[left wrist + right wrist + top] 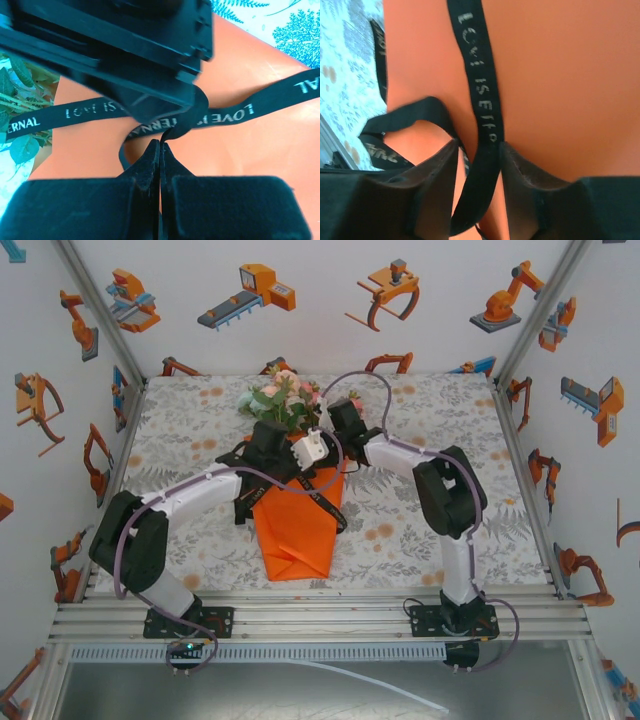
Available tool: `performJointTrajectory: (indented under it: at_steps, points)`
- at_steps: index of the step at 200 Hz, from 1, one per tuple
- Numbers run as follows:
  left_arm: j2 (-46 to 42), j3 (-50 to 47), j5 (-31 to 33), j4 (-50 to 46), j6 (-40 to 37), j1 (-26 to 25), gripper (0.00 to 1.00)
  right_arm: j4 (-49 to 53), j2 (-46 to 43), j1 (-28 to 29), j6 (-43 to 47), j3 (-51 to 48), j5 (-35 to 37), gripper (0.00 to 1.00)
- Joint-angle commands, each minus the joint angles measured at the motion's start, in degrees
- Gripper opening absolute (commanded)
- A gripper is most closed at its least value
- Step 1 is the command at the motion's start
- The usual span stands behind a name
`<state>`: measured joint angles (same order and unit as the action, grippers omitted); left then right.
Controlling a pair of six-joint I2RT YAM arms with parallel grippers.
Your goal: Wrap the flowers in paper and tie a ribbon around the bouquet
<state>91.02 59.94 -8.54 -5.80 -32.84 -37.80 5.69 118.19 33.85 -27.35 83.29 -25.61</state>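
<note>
Top external view has the counter (200,420) carrying the bouquet (295,510) in the middle, its long axis running near to far. The paper (300,545) cone points its tip at the near edge and the flowers (283,400) spill out at the far end. Both arms reach in over the cone's wide far part, one from each side, and neither is plainly nearer.

The ribbon (477,75) lies across the orange sheet. In the right wrist view one strand runs lengthwise straight out from the right end effector (479,150). Its fingers stand apart with that strand between them, not clearly clamped, and a slack loop hangs just to the left.

In the left wrist view the ribbon crosses the paper from left to right and bunches into a small loop right at the left end effector (160,146), whose fingers are pressed together — apparently pinching a fold of it.

The step looks like tying. The coming pull depends on each strand leading away from its own fingers, so drawing the two apart across the cone would cinch the loop.
</note>
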Motion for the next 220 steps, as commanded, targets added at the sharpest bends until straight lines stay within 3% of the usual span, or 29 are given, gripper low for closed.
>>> performJointTrajectory:
  at_steps: [1,20,52,79,144,194,220]
  points:
    - [-2.50,-1.30,-0.09,2.47,-0.11,0.69,0.03,4.61,-2.89,0.04,0.80,-0.49,4.34,0.19]
    - [-2.61,-1.34,-0.03,4.20,0.22,1.14,0.03,5.77,-4.94,0.08,2.33,-2.34,4.36,0.10]
    - [-0.07,0.71,-0.30,4.86,-0.62,1.80,0.02,9.16,-7.16,0.07,4.32,-5.67,2.75,0.05]
    - [2.84,2.43,-2.01,4.65,-2.02,2.08,0.10,9.82,-8.86,0.08,3.96,-8.12,-5.35,0.05]
    - [7.45,6.40,-6.34,-3.29,-5.23,3.67,0.33,7.91,-11.64,-0.66,1.50,-10.45,-7.16,0.30]
    - [9.06,7.57,-6.56,-4.58,-5.09,4.22,0.34,7.51,-16.15,-1.25,6.42,-13.93,-5.29,0.37]
    - [8.91,7.40,-6.56,-4.23,-4.60,4.33,0.34,4.81,-21.15,-1.25,13.51,-17.27,-4.11,0.44]
